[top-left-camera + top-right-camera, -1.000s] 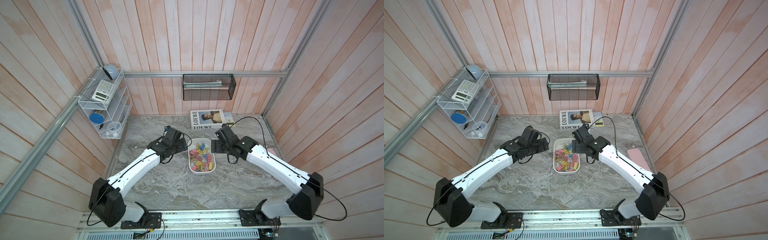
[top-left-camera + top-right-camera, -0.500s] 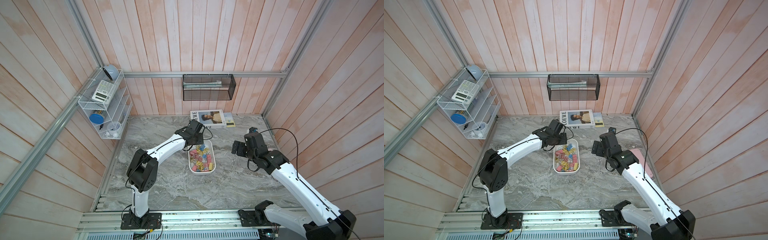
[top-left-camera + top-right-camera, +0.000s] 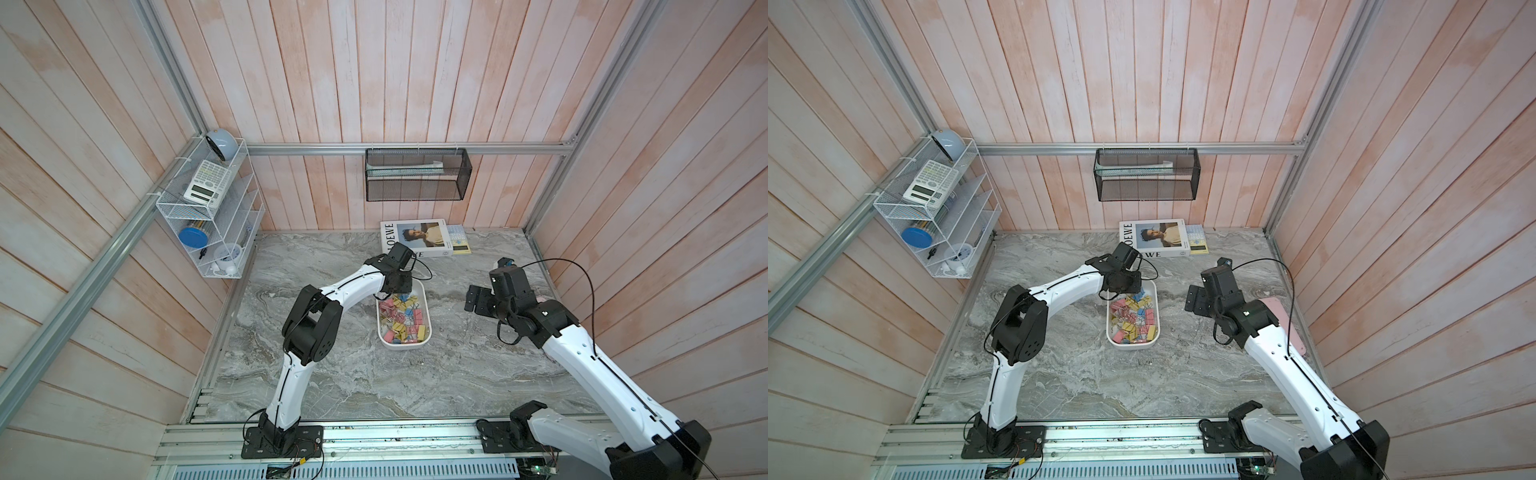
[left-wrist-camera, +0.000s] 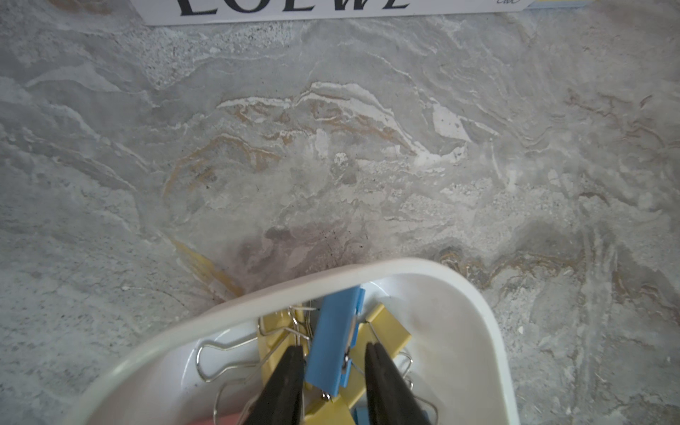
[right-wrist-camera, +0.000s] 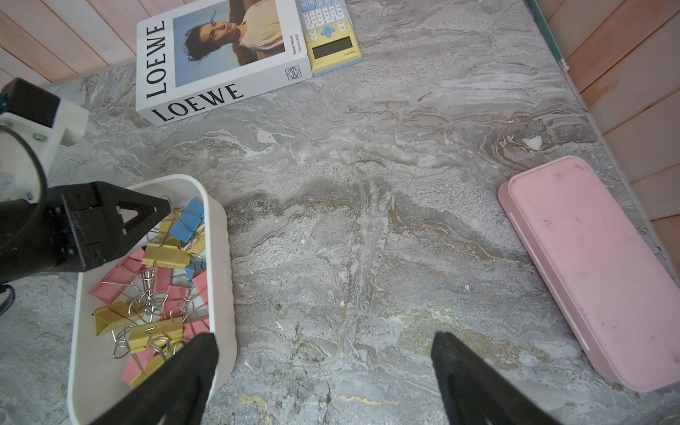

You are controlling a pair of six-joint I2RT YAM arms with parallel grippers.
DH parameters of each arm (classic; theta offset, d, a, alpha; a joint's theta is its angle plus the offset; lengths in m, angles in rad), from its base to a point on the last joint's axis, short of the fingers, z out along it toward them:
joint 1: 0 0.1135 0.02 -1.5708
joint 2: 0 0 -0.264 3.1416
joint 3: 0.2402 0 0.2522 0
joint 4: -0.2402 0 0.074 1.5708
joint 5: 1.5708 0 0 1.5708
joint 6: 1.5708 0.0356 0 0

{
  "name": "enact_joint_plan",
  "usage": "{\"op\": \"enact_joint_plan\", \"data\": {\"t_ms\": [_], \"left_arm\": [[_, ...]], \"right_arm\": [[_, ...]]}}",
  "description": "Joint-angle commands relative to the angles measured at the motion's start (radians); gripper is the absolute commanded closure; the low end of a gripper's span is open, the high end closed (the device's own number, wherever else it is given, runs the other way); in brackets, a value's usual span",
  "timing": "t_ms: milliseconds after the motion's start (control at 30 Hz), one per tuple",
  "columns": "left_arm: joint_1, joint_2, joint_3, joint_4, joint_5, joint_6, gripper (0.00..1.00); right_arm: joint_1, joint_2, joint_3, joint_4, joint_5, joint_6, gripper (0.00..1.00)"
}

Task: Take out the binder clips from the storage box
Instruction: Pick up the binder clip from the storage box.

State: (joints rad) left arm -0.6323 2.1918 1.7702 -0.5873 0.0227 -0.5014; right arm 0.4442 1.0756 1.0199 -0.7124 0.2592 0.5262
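The storage box (image 3: 428, 332) (image 3: 1158, 320) is a shallow white tray in the middle of the marble table. Several pink, yellow and blue binder clips (image 3: 402, 320) (image 3: 1133, 318) (image 5: 154, 294) lie in it. My left gripper (image 4: 333, 347) (image 3: 388, 293) dips into the box's far end. Its jaws stand narrowly open either side of a blue binder clip (image 4: 333, 338). One finger touches the clip and a thin gap shows at the other. My right gripper (image 5: 322, 338) (image 3: 473, 299) hangs wide open and empty over bare table, right of the box.
A LOEWE book (image 3: 415, 243) and a yellow calculator (image 3: 459, 241) lie at the back edge. A flat pink case (image 5: 588, 276) lies by the right wall. A black mesh basket (image 3: 417, 178) hangs on the back wall. A white wire rack (image 3: 212, 216) is on the left wall.
My left arm swung from the box's left side to its far end, and its jaws narrowed around the blue clip. My right arm drew away from the box to the right, still open.
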Motion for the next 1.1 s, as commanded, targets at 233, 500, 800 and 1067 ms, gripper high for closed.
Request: {"op": "enact_joint_plan", "data": {"t_ms": [233,500,800,1067], "left_arm": [[0.023,0.053,0.066,-0.001,0.053,0.043,0.87],[0.024,-0.023,0.013,0.028,0.052,0.013,1.00],[0.039,-0.314,-0.242,0.176,0.012,-0.084,1.00],[0.128,-0.618,-0.534,0.302,-0.057,-0.169,1.00]], "right_arm": [[-0.004,0.012,0.007,-0.052,-0.077,-0.022,0.02],[-0.004,0.055,0.026,-0.023,-0.074,-0.021,0.02],[-0.003,0.096,0.051,0.082,-0.163,-0.070,0.02],[0.048,0.196,0.125,0.104,-0.180,-0.081,0.02]]}}
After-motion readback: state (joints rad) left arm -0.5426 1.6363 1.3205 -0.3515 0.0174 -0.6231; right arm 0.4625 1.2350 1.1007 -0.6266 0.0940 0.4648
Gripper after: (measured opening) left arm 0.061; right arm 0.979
